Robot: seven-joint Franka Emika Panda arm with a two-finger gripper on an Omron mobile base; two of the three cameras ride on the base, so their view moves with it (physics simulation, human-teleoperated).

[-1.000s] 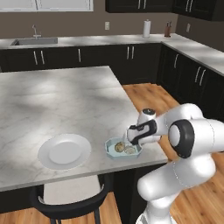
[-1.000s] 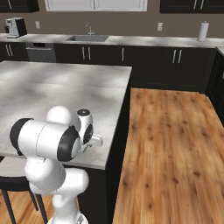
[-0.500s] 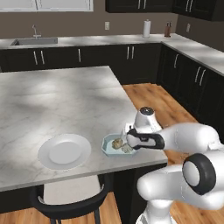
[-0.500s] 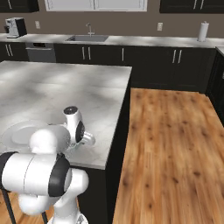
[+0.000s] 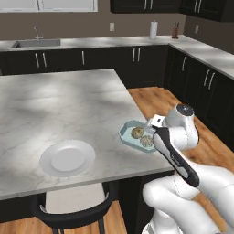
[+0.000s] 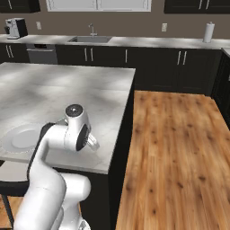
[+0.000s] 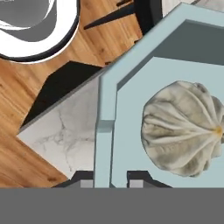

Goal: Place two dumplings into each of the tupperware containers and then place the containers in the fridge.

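Note:
A light blue tupperware container is held above the marble island near its right edge, with two beige dumplings inside. My gripper reaches down at the tub's right side. In the hand view the gripper is shut on the container's rim, one dark fingertip outside the wall and the other inside. A pleated dumpling lies just beyond, inside the tub. The fridge is out of view.
A pale round plate lies on the island to the left of the tub, and shows again beside my arm. A dark chair stands under the island's front edge. Wooden floor spreads to the right.
The fingers have closed on the light blue container's rim. My arm has swung its elbow round toward the camera while the hand stayed at the tub. The tub has moved.

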